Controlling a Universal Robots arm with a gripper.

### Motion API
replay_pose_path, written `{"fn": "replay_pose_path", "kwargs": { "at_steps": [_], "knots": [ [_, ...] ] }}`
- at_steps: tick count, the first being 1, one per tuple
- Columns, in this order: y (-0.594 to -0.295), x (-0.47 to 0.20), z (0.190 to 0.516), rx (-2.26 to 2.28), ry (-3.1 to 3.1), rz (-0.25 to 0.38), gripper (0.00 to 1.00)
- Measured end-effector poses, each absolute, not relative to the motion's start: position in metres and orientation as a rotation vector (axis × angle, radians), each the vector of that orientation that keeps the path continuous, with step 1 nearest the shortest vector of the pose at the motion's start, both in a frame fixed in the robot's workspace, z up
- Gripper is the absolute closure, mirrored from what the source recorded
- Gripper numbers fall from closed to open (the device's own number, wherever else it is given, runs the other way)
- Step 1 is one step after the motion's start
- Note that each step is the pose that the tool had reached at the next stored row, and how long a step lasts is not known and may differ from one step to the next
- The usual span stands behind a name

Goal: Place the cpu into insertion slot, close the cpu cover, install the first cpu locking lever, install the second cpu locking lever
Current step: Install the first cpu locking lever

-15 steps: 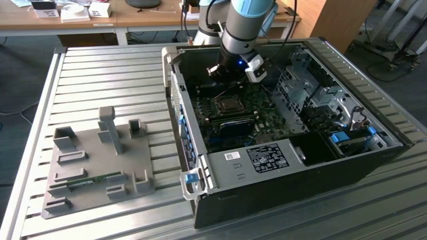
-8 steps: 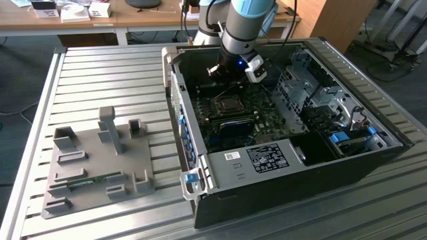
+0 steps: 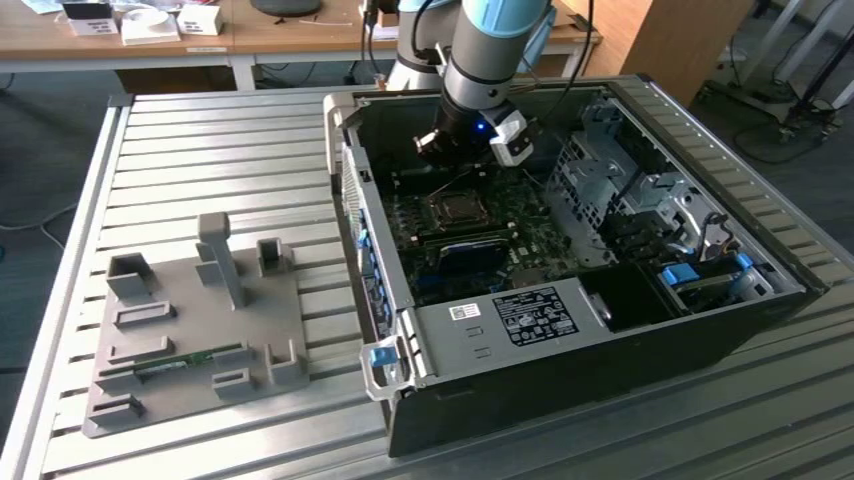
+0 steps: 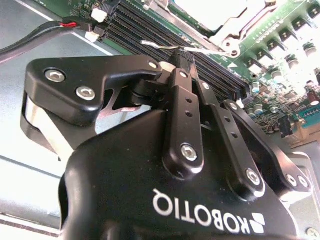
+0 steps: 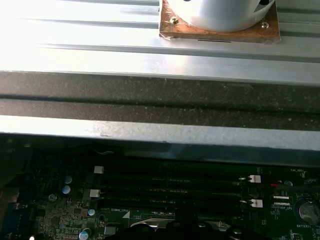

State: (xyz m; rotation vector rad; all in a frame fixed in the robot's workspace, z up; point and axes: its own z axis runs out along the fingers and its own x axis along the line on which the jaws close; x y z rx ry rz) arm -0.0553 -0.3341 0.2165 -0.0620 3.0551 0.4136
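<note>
My gripper (image 3: 461, 168) hangs inside the open computer case (image 3: 747, 330), just beyond the insertion slot (image 3: 457, 208) on the green motherboard. In the second wrist view the gripper (image 4: 183, 54) is shut, its fingertips pressed together against a thin wire locking lever (image 4: 156, 46) that runs beside the socket. The cpu (image 4: 210, 10) shows as a bright silver square seated in the socket. The silvery cpu cover (image 4: 231, 34) lies flat around it.
Long black memory slots (image 4: 145, 31) run between the gripper and the socket, and a red and black cable (image 4: 60, 25) lies close by. A drive cage (image 3: 627, 190) stands at the exterior view's right. A grey fixture plate (image 3: 200, 330) sits on the slatted table.
</note>
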Motion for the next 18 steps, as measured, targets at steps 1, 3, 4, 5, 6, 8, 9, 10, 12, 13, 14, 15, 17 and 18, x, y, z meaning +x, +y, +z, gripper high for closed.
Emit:
{"fn": "replay_pose_path", "kwargs": {
  "at_steps": [1,3,4,5,6,8,9,10,12,13,14,15,17,18],
  "knots": [
    [-0.334,-0.055,0.216,-0.062,3.055,0.413,0.89],
    [-0.334,-0.055,0.216,-0.062,3.055,0.414,0.89],
    [-0.334,-0.055,0.216,-0.062,3.055,0.414,0.89],
    [-0.334,-0.055,0.216,-0.062,3.055,0.414,0.89],
    [-0.334,-0.055,0.215,-0.062,3.055,0.414,0.89],
    [-0.334,-0.055,0.215,-0.062,3.055,0.414,0.89],
    [-0.334,-0.055,0.214,-0.062,3.055,0.413,0.89],
    [-0.334,-0.055,0.214,-0.062,3.055,0.413,0.89],
    [-0.334,-0.055,0.214,-0.062,3.055,0.413,0.89],
    [-0.334,-0.054,0.214,-0.062,3.055,0.413,0.89],
    [-0.334,-0.049,0.208,-0.062,3.055,0.413,0.89],
    [-0.334,-0.049,0.207,-0.062,3.055,0.413,0.89],
    [-0.334,-0.049,0.206,-0.062,3.055,0.413,0.89],
    [-0.334,-0.048,0.206,-0.062,3.055,0.413,0.89]
  ]
}}
